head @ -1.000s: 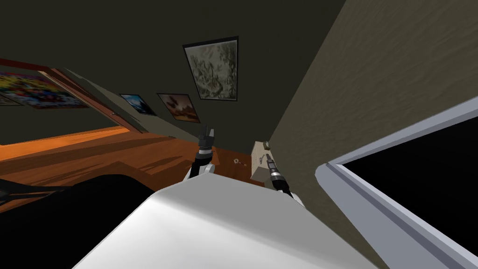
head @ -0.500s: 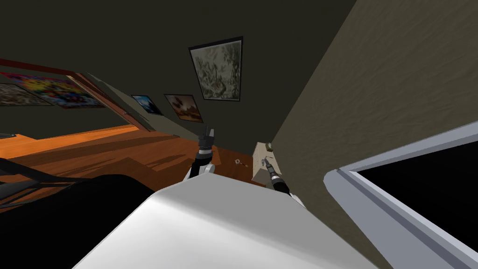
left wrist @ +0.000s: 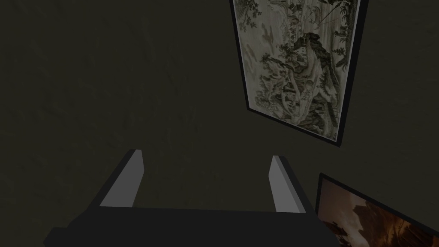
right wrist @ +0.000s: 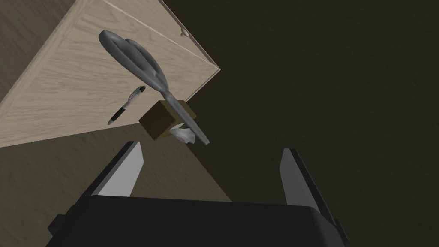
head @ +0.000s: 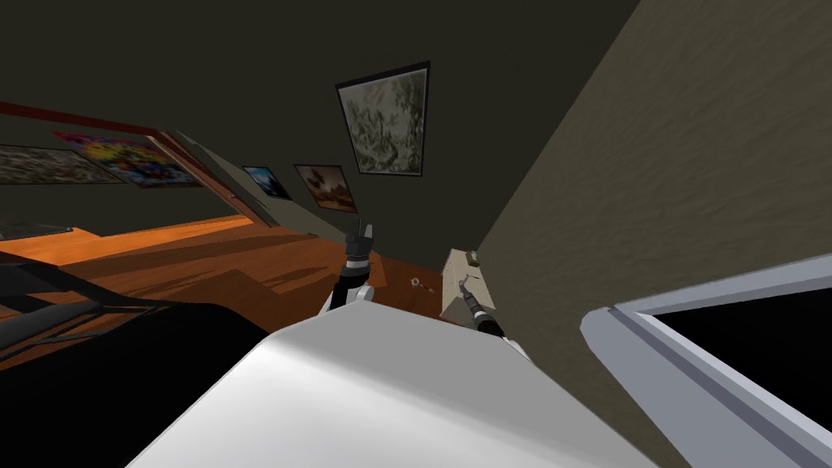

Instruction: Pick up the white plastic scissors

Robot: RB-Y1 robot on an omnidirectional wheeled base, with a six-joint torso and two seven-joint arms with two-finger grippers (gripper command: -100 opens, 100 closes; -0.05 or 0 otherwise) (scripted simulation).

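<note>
Right wrist view: scissors (right wrist: 150, 66) lie beyond the parted fingers (right wrist: 124, 173), touching neither.

This is a room in a home. Framed pictures (head: 383, 120) hang along dark walls above a polished wooden floor (head: 162, 260). A pale-framed window (head: 650, 357) sits in one wall. A small light-wood surface (right wrist: 64, 85) in the corner shows a pen (right wrist: 127, 105), a tissue box (right wrist: 159, 120) and grey scissors (right wrist: 141, 60).

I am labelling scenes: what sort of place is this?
Probably a room in a house: framed pictures on dark walls, an orange-brown wooden floor, and a light wooden cabinet bearing grey scissors and a pen.
</note>
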